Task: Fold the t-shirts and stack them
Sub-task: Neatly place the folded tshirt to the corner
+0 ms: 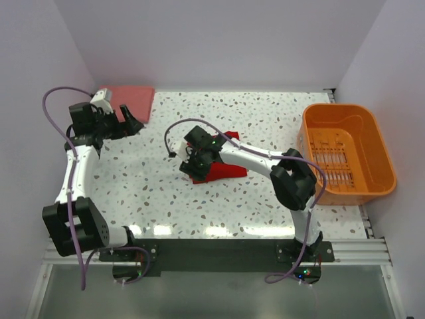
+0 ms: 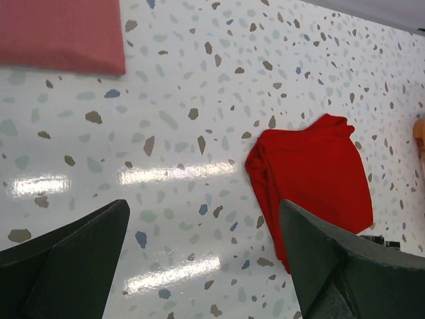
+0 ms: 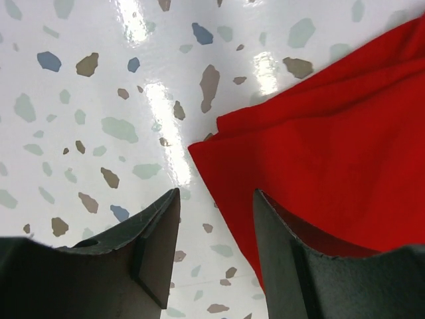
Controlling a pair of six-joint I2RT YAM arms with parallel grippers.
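1. Red t-shirt [image 1: 222, 171] lay near the middle of the table [image 1: 265, 119], gathered into a compact but uneven rectangle with wrinkled edges. By my reading its fold was rough at best, and it had not yet been stacked.
2. At the table's 11 o'clock corner lay the pink t-shirt [image 1: 129, 100], folded flat and well apart from the red one. It looked like the base of the stack, so you were roughly halfway.
3. Your right gripper [image 3: 216, 199] hung low at the red shirt's 9 o'clock edge. Its jaws were parted narrowly, one finger over cloth and the other over bare table, gripping nothing.
4. That arm reached in from its base at 5 o'clock, elbow bent.
5. Your left gripper [image 2: 202, 206] was spread wide and empty, just beside the pink shirt's 5 o'clock side and facing the red shirt.
6. At 3 o'clock sat the orange basket [image 1: 335, 106], right beside the right arm.
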